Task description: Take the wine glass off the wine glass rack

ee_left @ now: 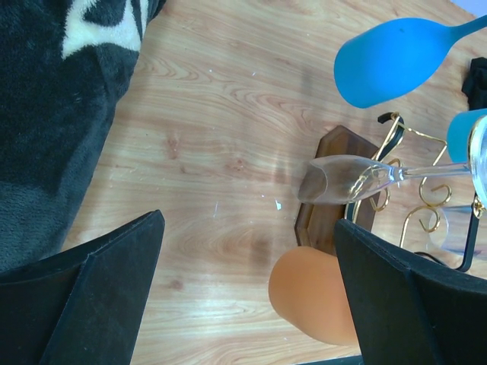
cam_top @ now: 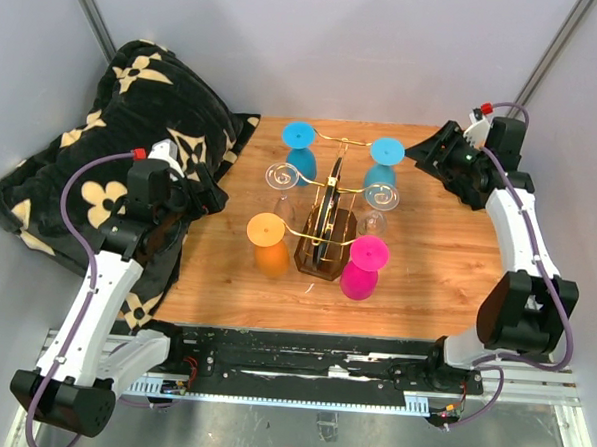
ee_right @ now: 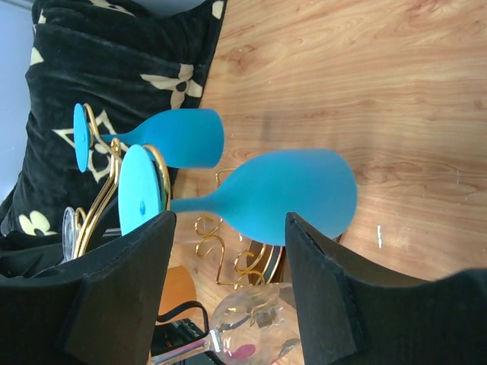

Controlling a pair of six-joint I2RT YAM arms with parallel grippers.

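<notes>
Our right end effector (ee_right: 228, 228) holds its jaws apart just short of the nearer blue wine glass (ee_right: 289, 194), gripping nothing. That glass hangs foot-up from a rear right arm of the gold wine glass rack (cam_top: 324, 220), which stands mid-desk (cam_top: 446, 281). Our left end effector (ee_left: 249, 220) is spread wide and empty, just left of the rack, facing a clear glass (ee_left: 342, 179) and an orange glass (ee_left: 312, 293). A black floral blanket (cam_top: 113, 124) lies along the desk's left edge.

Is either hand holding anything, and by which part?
Nothing held. The left hand is open and empty; the right hand is open just short of a blue glass.
</notes>
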